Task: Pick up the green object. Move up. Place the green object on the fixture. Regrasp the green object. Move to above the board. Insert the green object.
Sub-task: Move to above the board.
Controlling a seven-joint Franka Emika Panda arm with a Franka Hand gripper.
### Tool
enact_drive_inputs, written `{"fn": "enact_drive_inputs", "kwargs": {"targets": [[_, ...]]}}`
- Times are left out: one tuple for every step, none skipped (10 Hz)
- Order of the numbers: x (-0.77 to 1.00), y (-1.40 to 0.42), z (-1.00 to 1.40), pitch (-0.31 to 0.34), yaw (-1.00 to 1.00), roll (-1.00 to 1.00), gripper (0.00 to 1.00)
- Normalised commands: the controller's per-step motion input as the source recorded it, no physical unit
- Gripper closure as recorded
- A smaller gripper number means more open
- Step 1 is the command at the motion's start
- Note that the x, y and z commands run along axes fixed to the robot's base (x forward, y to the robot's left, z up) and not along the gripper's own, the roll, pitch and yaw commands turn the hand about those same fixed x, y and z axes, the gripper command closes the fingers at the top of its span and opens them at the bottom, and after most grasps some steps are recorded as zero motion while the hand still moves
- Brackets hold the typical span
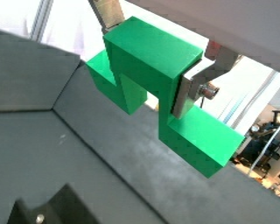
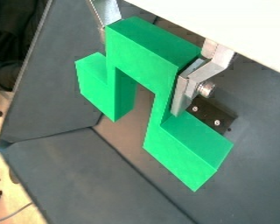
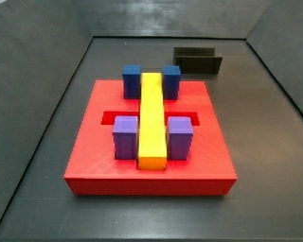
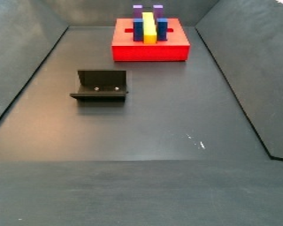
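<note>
In both wrist views my gripper (image 1: 152, 52) (image 2: 149, 51) is shut on the green object (image 1: 154, 66) (image 2: 140, 66), a bright green bridge-shaped piece. Its silver fingers (image 1: 199, 84) (image 2: 192, 86) clamp the top bar, and the two legs hang toward the dark floor. The piece is held in the air, clear of the floor. Neither the gripper nor the green object shows in the side views. The fixture (image 3: 197, 61) (image 4: 100, 86), a dark bracket, stands bare on the floor. The red board (image 3: 103, 170) (image 4: 150, 53) holds blue and purple blocks and a long yellow bar (image 3: 151, 118).
Grey walls enclose the dark floor in both side views. In a side view the fixture stands behind the board, near the back wall; in the other it is well apart from the board. A dark block with screw holes (image 1: 43, 210) shows in a wrist view.
</note>
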Motion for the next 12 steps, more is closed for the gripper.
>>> {"fn": "enact_drive_inputs", "kwargs": {"targets": [[0.04, -0.01, 0.25, 0.073, 0.00, 0.00, 1.00], [0.03, -0.01, 0.18, 0.086, 0.00, -0.01, 1.00], [-1.09, -1.40, 0.27, 0.081, 0.02, -1.00, 1.00], [-1.10, -1.40, 0.26, 0.075, 0.02, -1.00, 1.00], [-1.20, -1.40, 0.28, 0.029, 0.03, -1.00, 1.00], [-1.23, -1.40, 0.26, 0.016, 0.04, -1.00, 1.00], [-1.24, -1.40, 0.26, 0.002, 0.05, -1.00, 1.00], [-1.26, -1.40, 0.26, -0.008, 0.05, -1.00, 1.00], [-0.82, -0.87, 0.15, -0.023, 0.05, -1.00, 1.00], [-0.37, -0.33, 0.05, -0.047, 0.05, -1.00, 1.00], [-0.18, -0.14, 0.02, -0.021, 0.03, -1.00, 1.00], [-0.10, -0.05, 0.02, -0.019, 0.02, -0.72, 1.00]]}}
